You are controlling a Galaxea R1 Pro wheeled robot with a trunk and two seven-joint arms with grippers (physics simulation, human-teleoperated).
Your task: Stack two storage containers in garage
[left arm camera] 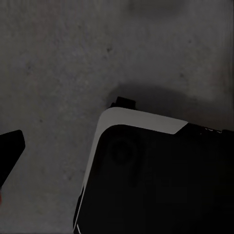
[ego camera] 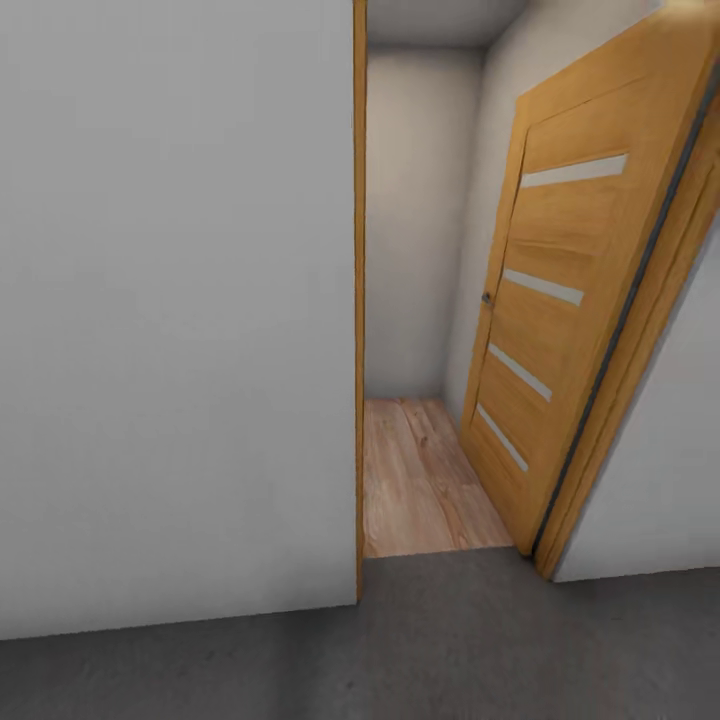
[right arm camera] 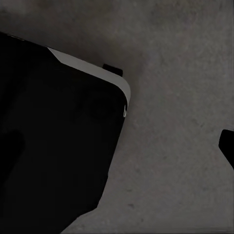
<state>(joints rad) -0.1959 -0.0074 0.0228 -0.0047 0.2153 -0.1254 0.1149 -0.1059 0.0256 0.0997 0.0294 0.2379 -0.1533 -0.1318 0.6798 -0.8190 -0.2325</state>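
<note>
Head view: dark grey concrete floor (ego camera: 400, 640) up front, so the robot stands in the garage. A plain pale wall (ego camera: 170, 300) takes the left half. Beside it an open doorway with an orange-wood frame (ego camera: 359, 300) leads to a narrow strip of light wood-plank flooring (ego camera: 425, 480), ending at a pale back wall. An orange-wood door (ego camera: 570, 300) with four pale horizontal slats stands swung open on the right side of the opening, small handle on its far edge. More pale wall to the right of the door frame.

Left wrist view: camera looks straight down at mottled concrete. One dark finger (left arm camera: 9, 153) of the left gripper pokes in at the frame edge; the other finger is out of frame, so how far it is spread can't be told. Nothing seen against the finger. Below the hand sits the robot base (left arm camera: 146, 175), black top with a rounded white edge, casting a shadow on the concrete.

Right wrist view: same downward pose. A dark tip (right arm camera: 228, 146) of the right gripper shows at the frame edge; opening can't be told, nothing seen held. The black, white-edged base corner lies under this hand too, concrete beside it.

Containers: not seen near either hand; position can't be told.
</note>
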